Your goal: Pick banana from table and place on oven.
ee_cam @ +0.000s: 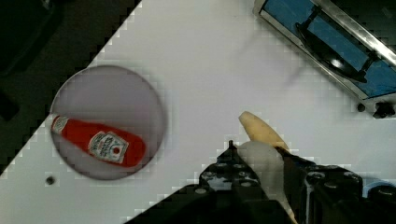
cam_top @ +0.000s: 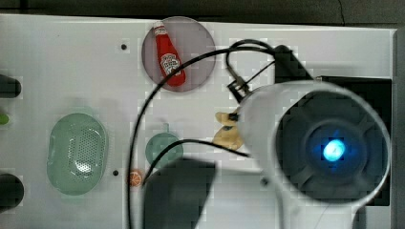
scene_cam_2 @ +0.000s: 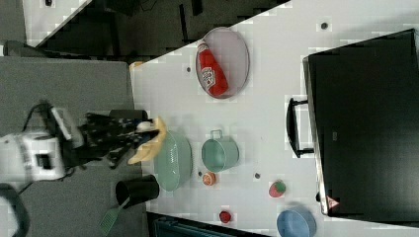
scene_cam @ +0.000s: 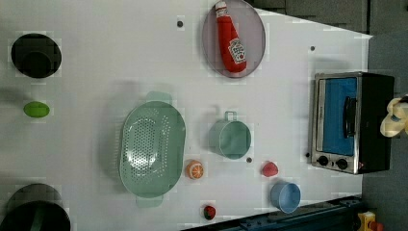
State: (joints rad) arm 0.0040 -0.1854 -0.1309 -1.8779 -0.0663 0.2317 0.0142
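Closest to the wrist camera, the claw (ee_cam: 261, 172) is clamped on the banana (ee_cam: 259, 129), whose pale tip sticks out past the dark fingers (ee_cam: 224, 172). The banana is off the bench (ee_cam: 201, 56) and carried in the air, which fits the carrying stage of the task: picked up, not yet set down.

Beyond it in the wrist view lie the grey plate (ee_cam: 108, 93) with the ketchup bottle (ee_cam: 95, 142), and the oven (ee_cam: 327, 46), seen from its blue glass door and bar handle.

The right view shows what the wrist view cannot: the claw (scene_cam_2: 148, 138) and banana (scene_cam_2: 149, 140) well above the bench, with the whole black oven top (scene_cam_2: 365, 128) bare and ready to take it. The left view catches the banana (scene_cam: 395, 118) at the left view's right edge, past the oven (scene_cam: 351, 122).

In the top view the arm's round body hides much of the oven, and the banana (cam_top: 228, 131) peeks out beside it, near the green cup (cam_top: 163, 148). Farther off sit the colander (cam_top: 76, 152) and the orange slice (cam_top: 135, 178). The placing looks to be what remains.
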